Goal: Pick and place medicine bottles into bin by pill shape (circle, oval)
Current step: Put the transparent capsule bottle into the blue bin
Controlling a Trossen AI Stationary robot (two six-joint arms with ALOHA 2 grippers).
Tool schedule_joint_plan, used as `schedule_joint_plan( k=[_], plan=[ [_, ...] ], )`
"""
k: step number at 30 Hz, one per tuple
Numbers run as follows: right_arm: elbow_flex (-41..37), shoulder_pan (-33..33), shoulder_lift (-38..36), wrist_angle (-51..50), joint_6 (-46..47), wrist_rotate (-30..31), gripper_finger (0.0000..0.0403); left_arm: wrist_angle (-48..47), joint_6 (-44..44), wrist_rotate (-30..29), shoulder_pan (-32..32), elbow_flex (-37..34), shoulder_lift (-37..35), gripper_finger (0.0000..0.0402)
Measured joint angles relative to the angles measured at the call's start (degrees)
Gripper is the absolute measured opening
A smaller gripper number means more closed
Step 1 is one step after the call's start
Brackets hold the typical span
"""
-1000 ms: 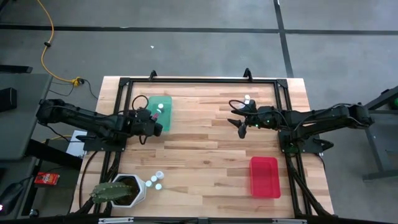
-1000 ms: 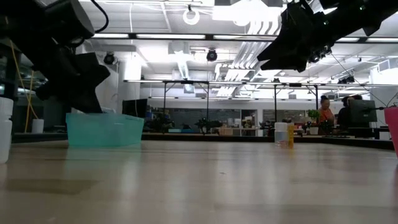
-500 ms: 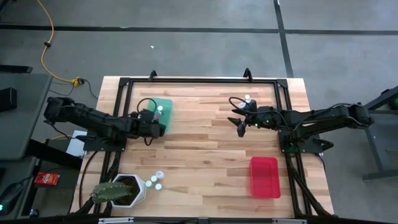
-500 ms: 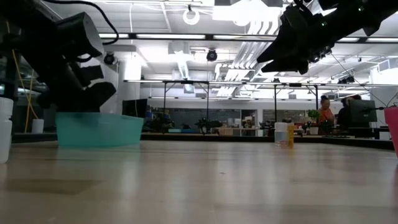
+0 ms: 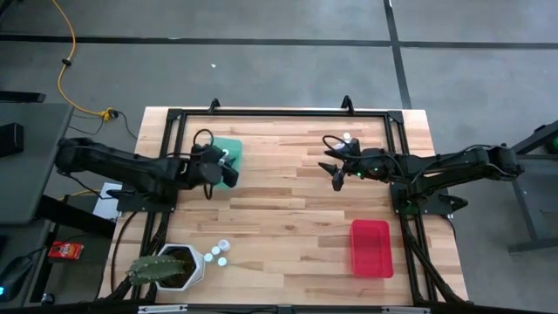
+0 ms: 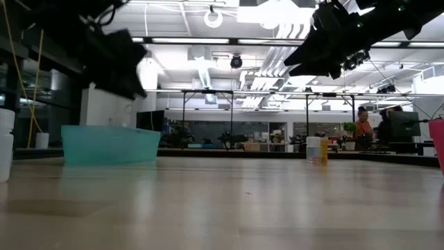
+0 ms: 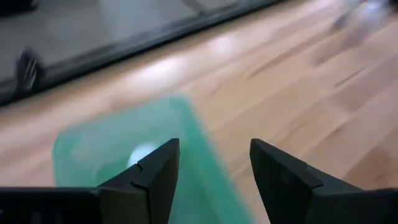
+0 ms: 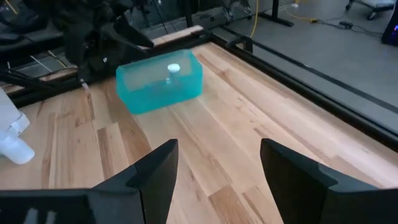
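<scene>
The left gripper (image 5: pixel 228 166) is hovering above the near edge of the green bin (image 5: pixel 231 146) at the left rear of the wooden tabletop (image 5: pixel 288 209), its fingers (image 7: pixel 155 174) standing apart and holding nothing. Inside that bin a white-capped medicine bottle (image 8: pixel 173 69) is standing — the right wrist view is showing it clearly, and the left wrist view is showing only a pale blur of it just left of the left finger's tip. The right gripper (image 5: pixel 333 166) is hanging in the air over the right rear part of the tabletop, its fingers (image 8: pixel 155 171) spread wide and empty, just beside a bottle (image 5: pixel 346 137) that is standing by the rear frame rail. The red bin (image 5: pixel 370 248) is sitting at the front right, well apart from both arms. Three more bottles (image 5: pixel 220 252) are clustering at the front left, just beside the white hexagonal pot (image 5: pixel 187 264) with the green cactus — whether they are touching it I cannot tell. In the low view people (image 6: pixel 363 125) are sitting in the room far behind the tabletop.
</scene>
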Motion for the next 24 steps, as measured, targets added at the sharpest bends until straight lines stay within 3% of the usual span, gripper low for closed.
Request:
schedule_joint_plan(
  k=[6,16,24],
  plan=[
    [0.0,-0.15,0.0,2.85,-3.65,0.01,0.0222,10.97,11.2,1.85,-0.28,0.45,-2.36,0.0182],
    [0.0,-0.16,0.0,10.45,-7.92,2.43,0.0222,20.35,20.54,4.74,-0.63,0.45,-2.4,0.0182],
    [0.09,-0.17,0.0,15.88,-13.15,2.45,0.0222,28.82,33.39,7.96,-0.67,0.45,-2.42,0.0182]
  ],
)
